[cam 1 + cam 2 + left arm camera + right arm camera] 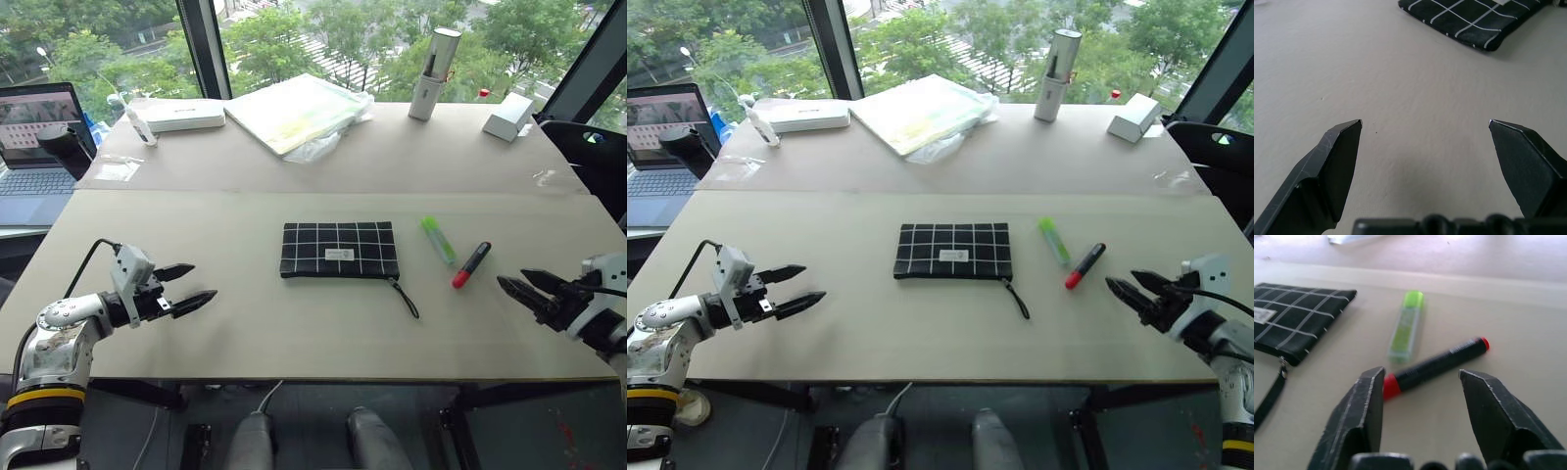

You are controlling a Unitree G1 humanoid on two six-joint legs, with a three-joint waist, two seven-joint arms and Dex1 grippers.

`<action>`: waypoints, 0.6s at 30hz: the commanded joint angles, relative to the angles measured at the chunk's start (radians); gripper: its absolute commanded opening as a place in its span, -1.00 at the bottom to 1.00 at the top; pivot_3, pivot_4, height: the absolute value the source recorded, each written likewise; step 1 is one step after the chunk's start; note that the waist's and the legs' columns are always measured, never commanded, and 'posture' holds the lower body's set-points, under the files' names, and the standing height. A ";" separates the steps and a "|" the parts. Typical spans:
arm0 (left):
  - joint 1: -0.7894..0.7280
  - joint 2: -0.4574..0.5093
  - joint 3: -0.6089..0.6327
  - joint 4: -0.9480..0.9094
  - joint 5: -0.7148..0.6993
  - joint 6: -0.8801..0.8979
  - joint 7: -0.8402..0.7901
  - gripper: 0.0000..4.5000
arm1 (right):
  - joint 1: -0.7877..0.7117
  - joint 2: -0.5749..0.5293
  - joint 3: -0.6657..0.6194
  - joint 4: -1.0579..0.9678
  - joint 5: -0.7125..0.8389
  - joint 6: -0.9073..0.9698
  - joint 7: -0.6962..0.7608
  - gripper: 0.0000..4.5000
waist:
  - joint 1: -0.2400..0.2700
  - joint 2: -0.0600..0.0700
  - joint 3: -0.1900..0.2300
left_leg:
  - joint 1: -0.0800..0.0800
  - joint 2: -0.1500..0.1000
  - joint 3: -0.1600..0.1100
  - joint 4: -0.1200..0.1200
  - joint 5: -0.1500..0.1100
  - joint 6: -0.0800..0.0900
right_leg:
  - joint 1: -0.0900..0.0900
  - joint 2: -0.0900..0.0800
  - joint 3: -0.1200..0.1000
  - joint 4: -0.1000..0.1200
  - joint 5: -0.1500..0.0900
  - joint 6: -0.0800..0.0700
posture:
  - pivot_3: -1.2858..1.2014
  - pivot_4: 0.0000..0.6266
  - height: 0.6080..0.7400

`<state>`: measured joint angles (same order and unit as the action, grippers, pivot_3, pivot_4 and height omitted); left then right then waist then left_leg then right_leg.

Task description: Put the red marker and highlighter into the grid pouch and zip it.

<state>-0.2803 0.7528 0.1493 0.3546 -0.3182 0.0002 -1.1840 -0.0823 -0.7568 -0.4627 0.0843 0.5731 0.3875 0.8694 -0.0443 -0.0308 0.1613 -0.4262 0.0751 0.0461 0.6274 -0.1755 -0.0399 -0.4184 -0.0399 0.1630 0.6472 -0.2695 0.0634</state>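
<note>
Left gripper (185, 286): hovers low over the near left part of the tabletop (245, 323), fingers spread wide with nothing between them, aimed toward the pouch but well apart from it.
Right gripper (524, 287): at the near right edge, fingers parted and empty, pointing at the two pens; in its wrist view the marker lies just ahead of the fingertips, not yet between them.
Red marker (471, 264): lies flat and slanted, red cap nearest the robot, just right of the highlighter and apart from it.
Highlighter (438, 239): light green, flat on the tabletop, between the pouch and the marker.
Grid pouch (339, 249): flat in the middle of the tabletop, label up, pull cord (405, 298) trailing toward the near right; the zipper looks shut along its near edge, though I cannot be sure.
Step in hand: the start; nothing is picked up or packed.
Next move calls for: probably the left gripper steadying the pouch while the zipper is drawn open, and the right gripper passing over the pens to the pouch's right end.
Farther back: a tall white cylinder (434, 61), a small white box (506, 117) and a laptop (37, 147), none of it needed.
</note>
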 commanded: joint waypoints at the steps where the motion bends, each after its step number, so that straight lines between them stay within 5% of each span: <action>1: -0.103 -0.006 -0.030 0.064 0.061 -0.209 -0.027 1.00 | -0.053 0.009 0.034 -0.136 0.071 0.066 0.008 -0.43 | 0.003 0.000 0.000 | -0.001 0.000 0.000 0.000 0.000 0.000 | 0.000 0.000 0.000 0.000 0.000 0.000 | 0.03 -0.52 1.00; 5: -0.179 -0.016 -0.087 0.154 0.119 -0.348 -0.058 1.00 | -0.120 0.045 0.115 -0.243 0.130 0.149 -0.001 -0.97 | 0.004 0.000 0.000 | -0.002 0.000 -0.002 0.001 0.000 0.000 | 0.000 0.000 -0.001 0.000 0.000 0.000 | 0.03 -0.52 1.00; 18: -0.379 -0.115 -0.300 0.474 0.391 -0.770 0.067 1.00 | -0.428 0.206 0.596 0.002 -0.338 -0.011 -0.121 -0.97 | 0.037 0.001 -0.001 | -0.007 0.000 -0.007 0.008 0.000 0.000 | 0.000 0.000 -0.008 0.002 0.001 -0.001 | 0.03 -0.52 1.00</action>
<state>-0.6489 0.6504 -0.1222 0.7930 0.0346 -0.7315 -1.1376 -0.4866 -0.5420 0.1167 0.0647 0.3017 0.4279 0.7617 -0.0070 -0.0300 0.1608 -0.4344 0.0750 0.0384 0.6365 -0.1754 -0.0397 -0.4189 -0.0400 0.1543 0.6496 -0.2688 0.0626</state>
